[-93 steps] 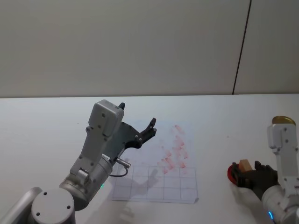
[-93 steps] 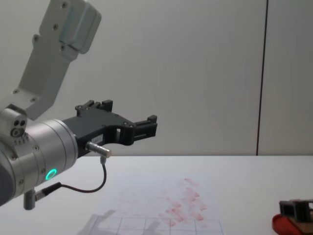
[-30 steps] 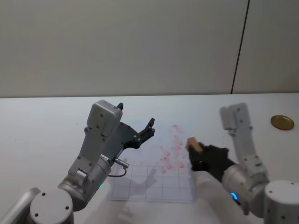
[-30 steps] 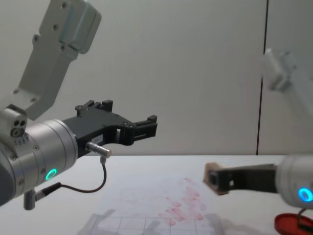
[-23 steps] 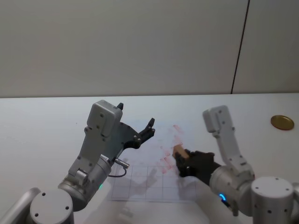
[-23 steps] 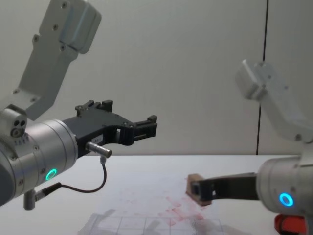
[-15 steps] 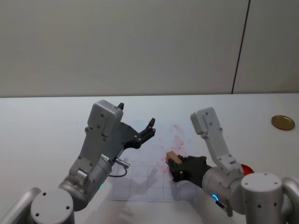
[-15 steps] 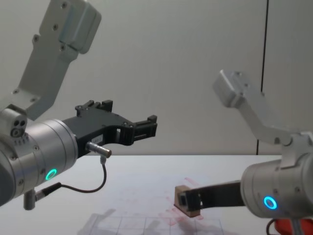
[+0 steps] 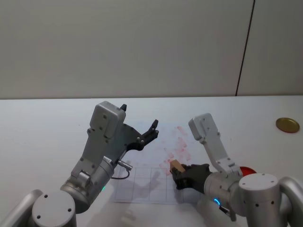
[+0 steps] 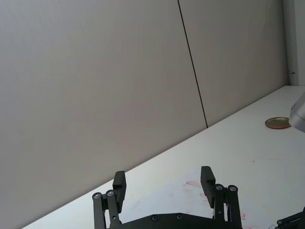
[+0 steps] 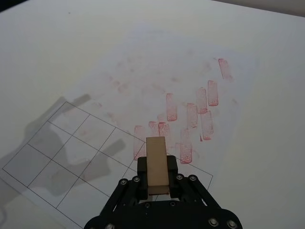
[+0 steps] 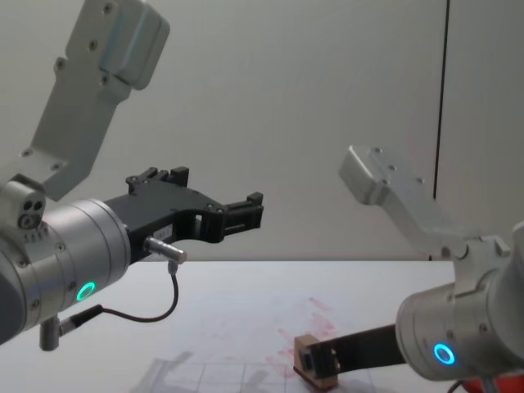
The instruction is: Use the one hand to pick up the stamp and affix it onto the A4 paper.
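Since half a second ago the right claw [image 9: 179, 173] has carried the stamp [image 9: 176, 166] a little lower and nearer the robot over the A4 paper [image 9: 142, 187]; the left claw [image 9: 138, 117] has not moved.

Head view: the right claw grips the wooden stamp over the sheet's near half, at about 5 o'clock from the paper's middle, where the red stamp marks [image 9: 180, 144] meet the grey grid [image 9: 142, 179]. The left claw hangs spread open above the sheet's 10 o'clock corner. A red dish [image 9: 246, 170] lies on the white surface [image 9: 47, 123] at 3 o'clock from the stamp, and a gold disc [image 9: 288, 125] at 2 o'clock, well apart.

Left wrist view: the left claw [image 10: 163, 177] has its two fingers wide apart and empty, with the surface [image 10: 248, 143] and the gold disc [image 10: 277, 123] beyond.

Right wrist view: the right claw [image 11: 157, 172] is clamped on both sides of the stamp [image 11: 156, 157], which points at the cluster of stamp marks [image 11: 190, 114] on the A4 paper [image 11: 95, 86], beside the grid [image 11: 71, 148].

Chest view: the right claw [image 12: 314, 360] holds the stamp [image 12: 309, 341] low over the A4 paper [image 12: 237, 344]; I cannot tell whether it touches. The left claw [image 12: 209, 188] is raised, open, at 10 o'clock from the stamp.
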